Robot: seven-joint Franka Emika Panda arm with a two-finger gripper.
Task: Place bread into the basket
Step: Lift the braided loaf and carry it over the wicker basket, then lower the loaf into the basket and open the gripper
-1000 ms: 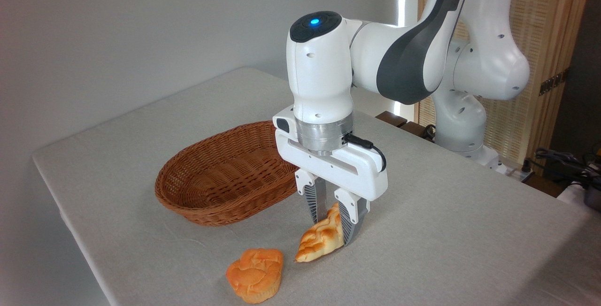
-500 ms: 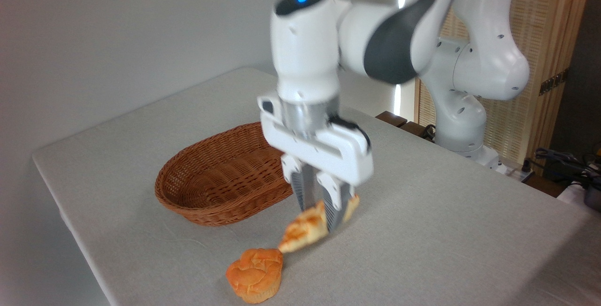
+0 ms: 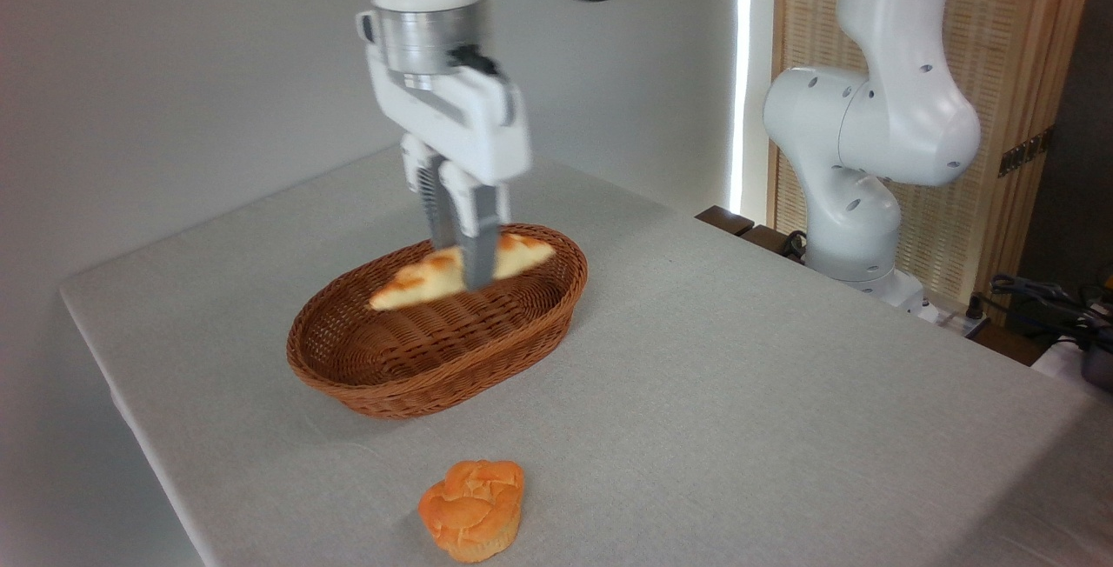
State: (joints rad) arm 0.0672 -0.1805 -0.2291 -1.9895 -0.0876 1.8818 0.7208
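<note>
The bread (image 3: 417,278) hangs in the air above the basket (image 3: 435,376), pinched near its middle by the end effector (image 3: 465,267), its long axis roughly along the basket's length and its left tip dipping a little. The picture is blurred around the fingers. To finish well, lower until the loaf is close over the woven floor, keep it lined up with the oval, then release. A round orange bun (image 3: 472,508) sits on the tabletop (image 3: 783,393), well apart from the basket.
</note>
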